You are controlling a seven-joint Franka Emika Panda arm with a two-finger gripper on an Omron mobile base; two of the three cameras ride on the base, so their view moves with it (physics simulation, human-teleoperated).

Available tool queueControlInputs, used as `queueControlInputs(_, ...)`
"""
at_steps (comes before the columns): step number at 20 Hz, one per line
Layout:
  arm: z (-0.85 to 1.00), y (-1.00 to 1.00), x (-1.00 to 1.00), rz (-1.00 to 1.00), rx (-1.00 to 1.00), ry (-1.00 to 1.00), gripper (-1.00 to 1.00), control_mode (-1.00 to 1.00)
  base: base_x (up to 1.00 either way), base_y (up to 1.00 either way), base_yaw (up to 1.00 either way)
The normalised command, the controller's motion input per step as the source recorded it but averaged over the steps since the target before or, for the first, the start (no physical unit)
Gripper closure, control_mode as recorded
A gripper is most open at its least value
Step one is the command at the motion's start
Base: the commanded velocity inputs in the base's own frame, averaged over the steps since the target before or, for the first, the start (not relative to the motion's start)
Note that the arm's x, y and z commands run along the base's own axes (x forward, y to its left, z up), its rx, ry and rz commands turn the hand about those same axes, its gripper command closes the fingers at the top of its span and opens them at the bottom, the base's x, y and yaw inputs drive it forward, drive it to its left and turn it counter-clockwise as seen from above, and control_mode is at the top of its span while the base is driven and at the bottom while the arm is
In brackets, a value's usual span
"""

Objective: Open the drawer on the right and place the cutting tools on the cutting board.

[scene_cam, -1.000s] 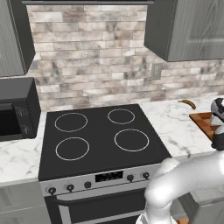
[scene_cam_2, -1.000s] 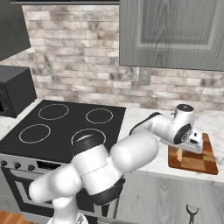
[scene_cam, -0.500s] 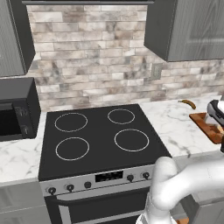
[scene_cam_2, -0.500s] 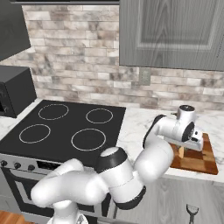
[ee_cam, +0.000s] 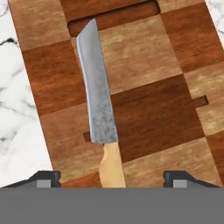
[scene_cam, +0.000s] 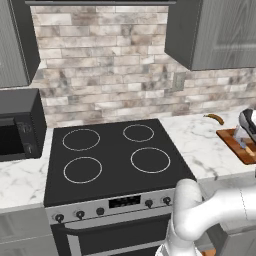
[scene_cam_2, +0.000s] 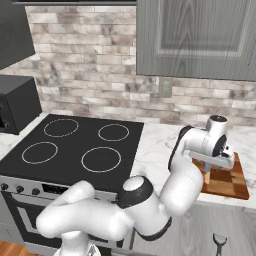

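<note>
The cutting board (ee_cam: 166, 109), thick reddish-brown checkered wood, lies on the marble counter right of the stove. One cutting tool (ee_cam: 98, 96), with a bluish-grey blade and tan handle, lies flat on it, blade pointing away from the hand. My gripper (ee_cam: 111, 177) hovers open just above the handle end, and its fingertips (ee_cam: 43, 178) stand wide apart on either side without touching it. From the right base view the gripper (scene_cam_2: 216, 159) hangs over the board (scene_cam_2: 230, 184). From the left base view the gripper (scene_cam: 247, 127) is above the board (scene_cam: 239, 146). The drawer's state cannot be made out.
A black stove top (scene_cam: 112, 160) fills the middle and a microwave (scene_cam: 17, 125) stands at the left. A curved brown-orange thing (scene_cam: 214, 118) lies behind the board. A small dark forked tool (scene_cam_2: 218, 242) shows low below the counter edge. Wall cabinets hang overhead.
The hand has stayed over the board with the knife beneath it. The arm's elbow and lower links have swung round into a different pose.
</note>
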Motion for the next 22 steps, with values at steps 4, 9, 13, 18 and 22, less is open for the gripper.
queueControlInputs(4, 0.28, 0.56, -0.26, 0.00, 0.00, -0.15, -1.00, -1.00, 0.00, 0.00, 0.00)
queueControlInputs(9, 0.17, 0.99, -0.76, 0.01, 0.00, -0.19, -1.00, -1.00, 0.00, 0.00, 0.00)
queueControlInputs(13, 0.01, 1.00, -0.90, 0.01, 0.00, -0.28, -1.00, -1.00, 0.00, 0.00, 0.00)
queueControlInputs(18, 0.13, 0.74, -0.55, 0.01, 0.00, -0.11, -1.00, -1.00, 0.00, 0.00, 0.00)
queueControlInputs(22, 0.00, 0.01, 0.00, 0.01, 0.00, 0.00, -1.00, -1.00, 0.00, 0.00, 0.00)
